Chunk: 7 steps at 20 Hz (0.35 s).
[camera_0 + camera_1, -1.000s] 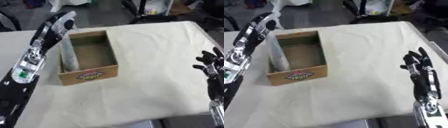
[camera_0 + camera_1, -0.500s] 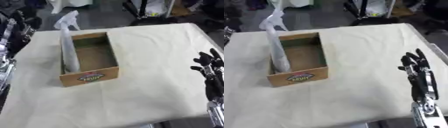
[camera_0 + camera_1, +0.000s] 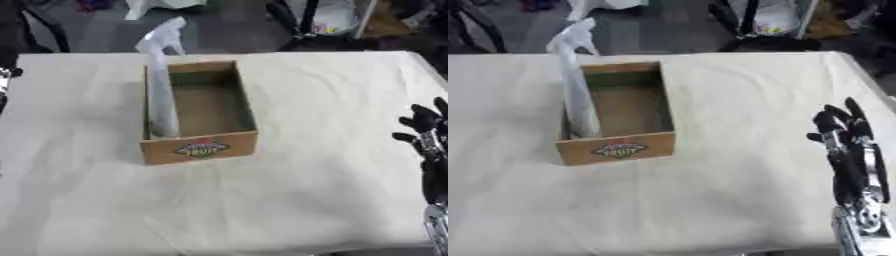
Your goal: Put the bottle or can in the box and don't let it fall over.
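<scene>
A pale spray bottle (image 3: 161, 85) stands upright inside the cardboard box (image 3: 200, 147), against its left wall. The right hand (image 3: 843, 131) hovers near the table's (image 3: 332, 100) right edge with its fingers straight and spread, holding nothing.

A cream cloth (image 3: 289, 200) covers the table, lightly creased. Beyond the cloth's far edge lies a dark floor (image 3: 227, 30). On it, past the cloth's far right corner, stands a white bag (image 3: 337, 17) among black stand legs (image 3: 293, 22). A white shape (image 3: 162, 5) shows past the far edge toward the left. Black legs (image 3: 474, 25) show past the far left corner.
</scene>
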Tool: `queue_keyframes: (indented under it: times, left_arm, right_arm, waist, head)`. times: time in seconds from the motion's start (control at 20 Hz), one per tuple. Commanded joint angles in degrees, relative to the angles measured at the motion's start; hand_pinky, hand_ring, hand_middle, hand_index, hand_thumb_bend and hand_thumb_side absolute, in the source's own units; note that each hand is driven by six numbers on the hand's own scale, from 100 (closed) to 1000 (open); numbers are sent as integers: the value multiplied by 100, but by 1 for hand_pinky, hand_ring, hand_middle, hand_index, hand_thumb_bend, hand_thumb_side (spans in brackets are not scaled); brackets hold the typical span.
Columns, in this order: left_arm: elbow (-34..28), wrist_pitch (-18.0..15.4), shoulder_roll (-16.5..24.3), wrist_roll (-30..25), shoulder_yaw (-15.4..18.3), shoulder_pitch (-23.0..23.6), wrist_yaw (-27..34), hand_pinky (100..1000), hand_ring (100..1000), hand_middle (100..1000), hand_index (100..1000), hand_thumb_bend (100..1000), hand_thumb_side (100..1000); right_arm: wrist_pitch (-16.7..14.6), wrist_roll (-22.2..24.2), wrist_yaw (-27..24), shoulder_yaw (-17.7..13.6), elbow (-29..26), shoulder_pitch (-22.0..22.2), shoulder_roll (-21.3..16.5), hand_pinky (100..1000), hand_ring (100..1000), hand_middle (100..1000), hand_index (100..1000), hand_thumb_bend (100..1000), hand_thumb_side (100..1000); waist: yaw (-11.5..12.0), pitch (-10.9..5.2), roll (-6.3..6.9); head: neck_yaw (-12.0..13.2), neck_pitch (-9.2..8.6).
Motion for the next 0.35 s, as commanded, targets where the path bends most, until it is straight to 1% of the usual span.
queue_keyframes:
  times: [0.05, 0.2, 0.35]
  left_arm:
    - [-157, 35, -91, 130, 178, 92, -95, 776, 822, 737, 848, 489, 755]
    - [-128, 59, -267, 242, 285, 180, -179, 775, 822, 736, 845, 482, 753]
    - [-132, 39, -354, 300, 343, 215, -241, 775, 822, 736, 844, 478, 753]
  right_arm:
    - [-18, 26, -32, -22, -54, -76, -145, 644, 773, 822, 1000, 594, 607]
    - [-19, 39, -48, -16, -51, -73, -157, 643, 773, 821, 1000, 596, 603]
    - [-24, 35, -71, -24, -48, -75, -158, 642, 773, 821, 1000, 596, 602]
  waist:
    - [22, -11, -20]
    - [67, 19, -48]
    - [95, 58, -80]
  head:
    - [104, 24]
    - [153, 20]
    - [202, 3]
